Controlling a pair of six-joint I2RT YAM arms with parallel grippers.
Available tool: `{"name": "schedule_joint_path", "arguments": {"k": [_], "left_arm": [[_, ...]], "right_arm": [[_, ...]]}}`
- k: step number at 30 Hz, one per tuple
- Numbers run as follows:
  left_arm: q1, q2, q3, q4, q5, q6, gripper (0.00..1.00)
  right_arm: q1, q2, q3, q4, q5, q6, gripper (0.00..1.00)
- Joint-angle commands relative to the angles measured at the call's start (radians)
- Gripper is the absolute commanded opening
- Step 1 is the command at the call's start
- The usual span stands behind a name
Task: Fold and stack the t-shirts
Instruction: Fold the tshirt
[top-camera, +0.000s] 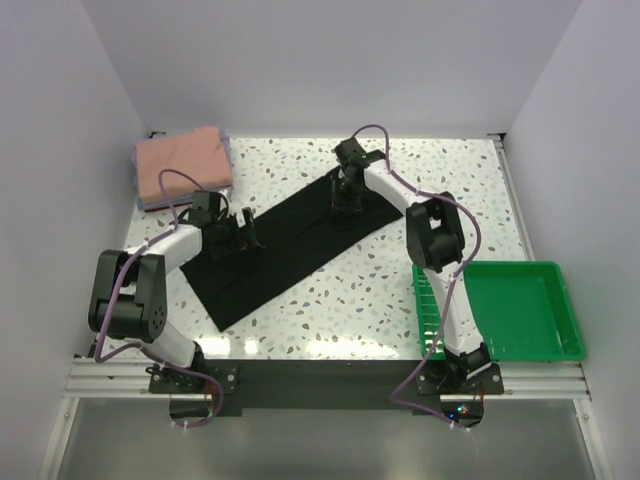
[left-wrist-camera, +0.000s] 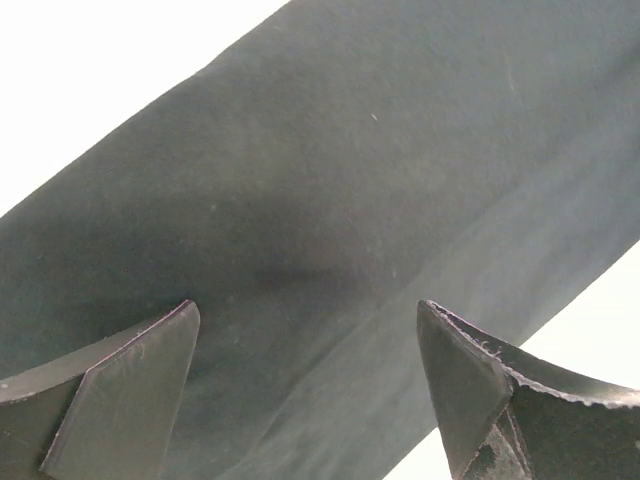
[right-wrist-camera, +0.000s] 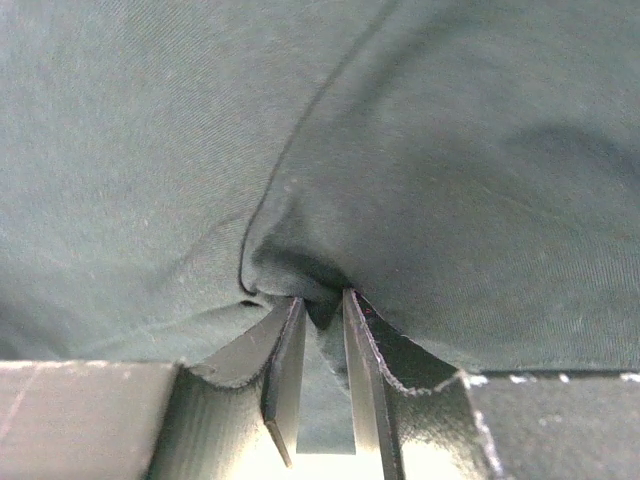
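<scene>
A black t-shirt (top-camera: 290, 247) lies folded into a long diagonal strip across the table, from near left to far right. My left gripper (top-camera: 238, 232) hovers over its left part with the jaws wide open and empty; the wrist view shows flat black cloth (left-wrist-camera: 330, 200) beneath. My right gripper (top-camera: 346, 203) is midway across the strip's right part, shut on a pinch of black cloth (right-wrist-camera: 322, 310). A stack of folded shirts (top-camera: 183, 166), salmon-pink on top with lavender and bluish edges below, sits at the far left corner.
A green plastic tray (top-camera: 530, 312) stands at the near right, beside the right arm's base. The speckled table top (top-camera: 420, 290) is bounded by white walls on three sides.
</scene>
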Motion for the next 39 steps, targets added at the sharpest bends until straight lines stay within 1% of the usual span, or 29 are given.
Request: {"name": "schedule_joint_path", "arguments": {"k": [1, 3, 4, 7, 16, 20, 23, 26, 27, 30, 34, 37, 39], "left_arm": [[-0.029, 0.013, -0.054, -0.058, 0.077, -0.056, 0.96], [-0.045, 0.013, -0.070, -0.032, 0.106, -0.084, 0.96], [-0.066, 0.009, -0.075, -0.019, 0.124, -0.093, 0.96], [-0.118, 0.001, -0.090, 0.022, 0.149, -0.137, 0.96], [-0.264, 0.022, -0.098, 0.090, 0.186, -0.282, 0.96], [-0.336, 0.045, -0.087, 0.116, 0.191, -0.346, 0.96], [-0.396, 0.073, -0.063, 0.129, 0.200, -0.371, 0.97], [-0.456, 0.101, -0.032, 0.140, 0.209, -0.375, 0.97], [-0.482, 0.114, -0.014, 0.143, 0.212, -0.374, 0.97], [-0.513, 0.142, 0.014, 0.159, 0.230, -0.362, 0.97], [-0.545, 0.220, 0.064, 0.154, 0.299, -0.309, 0.97], [-0.563, 0.234, 0.084, 0.156, 0.336, -0.277, 0.97], [-0.580, 0.223, 0.095, 0.124, 0.318, -0.263, 0.97]], "right_arm": [[-0.054, 0.099, 0.103, -0.054, 0.120, -0.074, 0.27], [-0.064, 0.140, 0.153, -0.069, 0.114, -0.085, 0.28], [-0.067, 0.154, 0.204, -0.077, 0.108, -0.099, 0.28], [-0.074, 0.194, 0.282, -0.104, 0.094, -0.129, 0.29], [-0.095, 0.197, 0.327, -0.081, 0.054, -0.218, 0.35], [-0.106, 0.185, 0.341, -0.089, 0.048, -0.261, 0.40], [-0.107, 0.158, 0.323, -0.084, 0.032, -0.293, 0.43], [-0.106, 0.109, 0.263, -0.066, 0.016, -0.307, 0.44], [-0.107, 0.092, 0.219, -0.058, 0.008, -0.309, 0.45], [-0.106, 0.032, 0.154, -0.026, -0.009, -0.310, 0.47], [-0.106, -0.014, 0.086, -0.006, -0.032, -0.294, 0.47], [-0.103, -0.040, 0.066, -0.008, -0.038, -0.272, 0.48], [-0.103, -0.059, 0.046, -0.006, -0.052, -0.258, 0.48]]}}
